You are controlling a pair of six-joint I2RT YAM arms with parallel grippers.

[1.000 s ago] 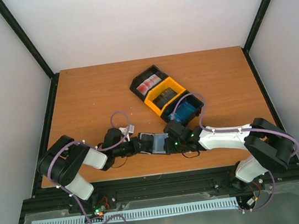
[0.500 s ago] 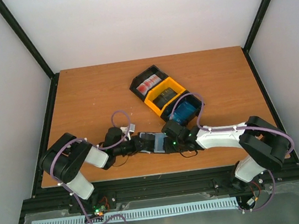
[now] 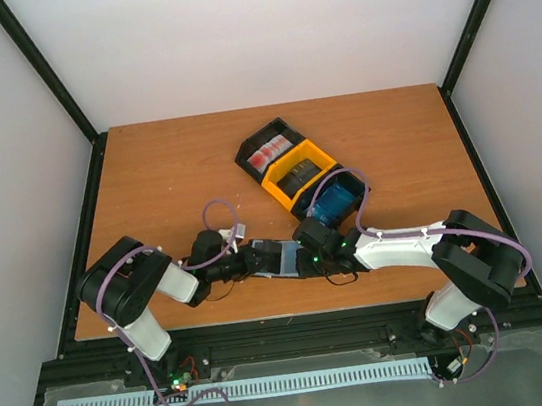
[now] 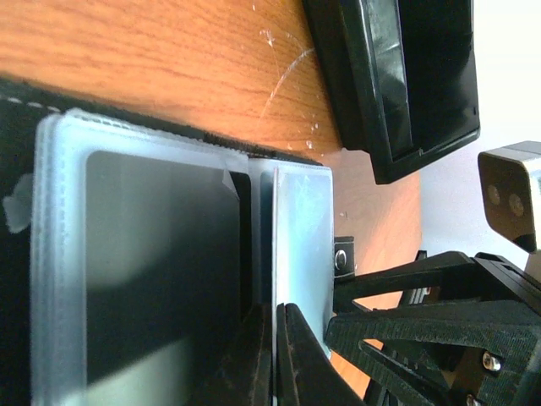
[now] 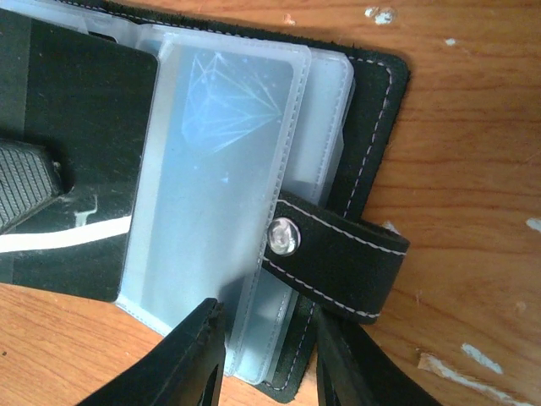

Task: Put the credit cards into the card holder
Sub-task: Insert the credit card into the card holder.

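The black card holder (image 3: 281,258) lies open near the table's front edge, between both grippers. In the right wrist view its clear pockets (image 5: 245,169) hold a blue card, and the clasp tab (image 5: 338,258) folds over their edge. My left gripper (image 4: 275,342) is shut on a thin dark card (image 5: 76,127), which shows edge-on in the left wrist view, over the pockets (image 4: 161,271). My right gripper (image 5: 266,359) is open, with its fingers on either side of the pockets' edge by the clasp. More cards lie in the bins: red-and-white (image 3: 269,151), dark (image 3: 300,176) and blue (image 3: 335,200).
The joined black-yellow-black bins (image 3: 271,185) stand slanted behind the grippers at mid table. One black bin (image 4: 397,76) shows close behind the holder in the left wrist view. Black frame rails run along the table's sides and front.
Both arms have shifted only slightly. The right forearm has swung a little, and more of the blue card in the near bin shows. Both grippers stay at the card holder.
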